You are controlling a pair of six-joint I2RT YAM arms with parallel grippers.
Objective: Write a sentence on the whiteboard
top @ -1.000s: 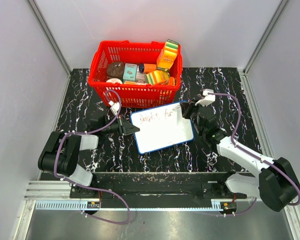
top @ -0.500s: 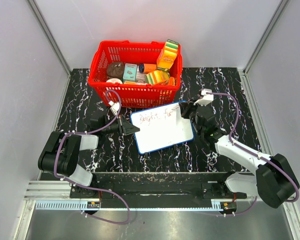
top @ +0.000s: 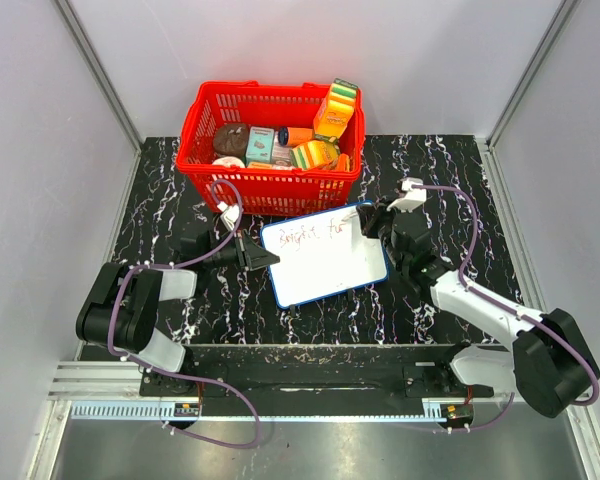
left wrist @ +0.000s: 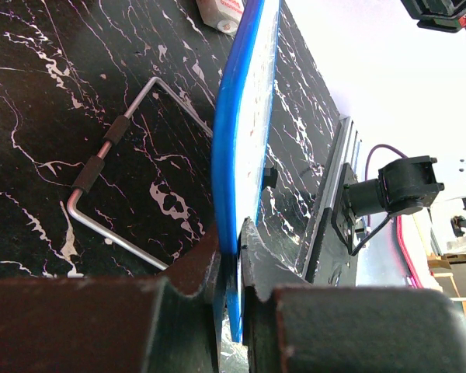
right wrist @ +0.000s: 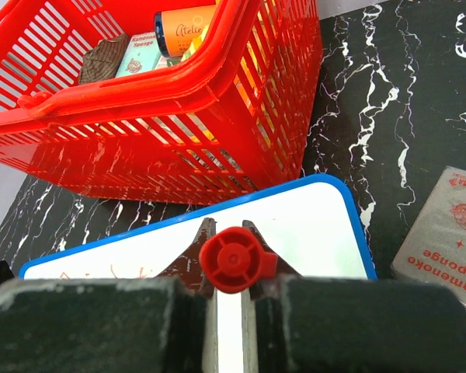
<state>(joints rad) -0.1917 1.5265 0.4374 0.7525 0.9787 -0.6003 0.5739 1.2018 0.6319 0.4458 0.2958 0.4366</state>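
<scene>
Between the two claws lies the whiteboard (top: 325, 258), slanted on the black tabletop (top: 450, 180) and just short of the red basket (top: 270, 190). Look at the left claw (left wrist: 231, 245): it is pressed together on the board's blue rim, pinching the left edge and nothing else. That reads as a brace, since a light board would skate under a pen stroke, so one arm pins it down.

Over to the right claw (right wrist: 227, 229), which is pinched on a marker (right wrist: 231, 261). The red end faces its own camera and the barrel runs out ahead toward the end of the writing. From above, the marker angles out of that claw so its tip meets the tail of the sentence (top: 315, 236), a single scrawled red line along the board's far edge. Whether the tip is actually touching, I can't tell.

I judge the writing is under way, with plenty of white left on the near side of that line. A sponge pack (right wrist: 443, 233) sits off to the right of the writing claw, clear of the board. A bent wire stand sits under the board. The risk is the board pivoting about that one pinch if the pen pushes sideways.
</scene>
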